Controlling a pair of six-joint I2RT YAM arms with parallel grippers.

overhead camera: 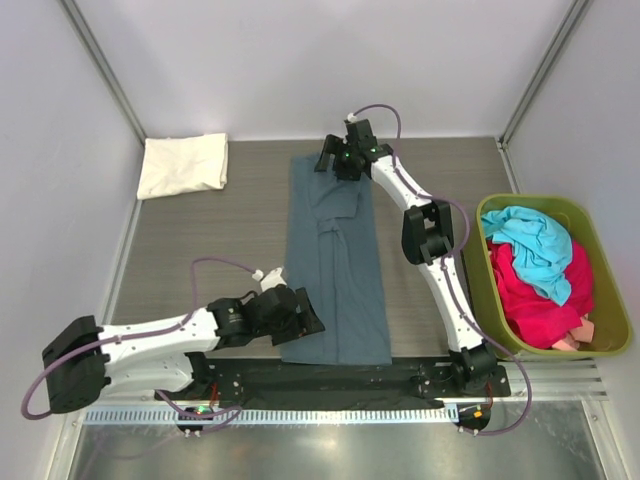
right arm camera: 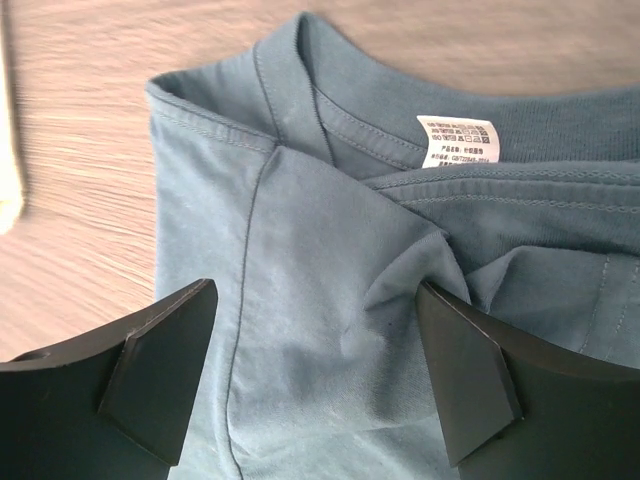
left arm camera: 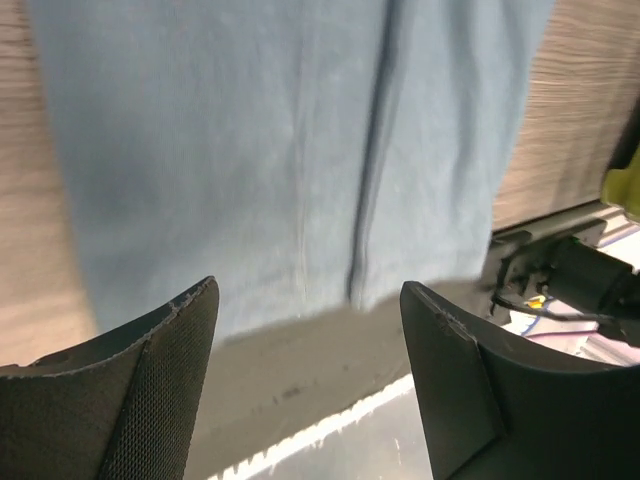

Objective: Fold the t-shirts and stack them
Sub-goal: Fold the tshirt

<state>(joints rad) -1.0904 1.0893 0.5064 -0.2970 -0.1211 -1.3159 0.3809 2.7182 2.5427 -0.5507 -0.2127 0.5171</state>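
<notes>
A dark slate-blue t-shirt (overhead camera: 335,270) lies as a long narrow strip down the middle of the table, sleeves folded in, collar at the far end. My left gripper (overhead camera: 305,318) is open and empty at the strip's near left corner; its wrist view shows the shirt's hem (left arm camera: 290,150) ahead of the fingers. My right gripper (overhead camera: 338,165) is open and empty over the collar end; its wrist view shows the collar with a white label (right arm camera: 458,142) and the folded sleeve (right arm camera: 330,260) between the fingers. A folded cream-white t-shirt (overhead camera: 183,164) lies at the far left.
An olive-green bin (overhead camera: 600,250) stands at the right, holding a turquoise shirt (overhead camera: 535,245) on a pink-red shirt (overhead camera: 540,295). A black rail (overhead camera: 340,378) and metal strip run along the near table edge. Grey walls close the back and sides.
</notes>
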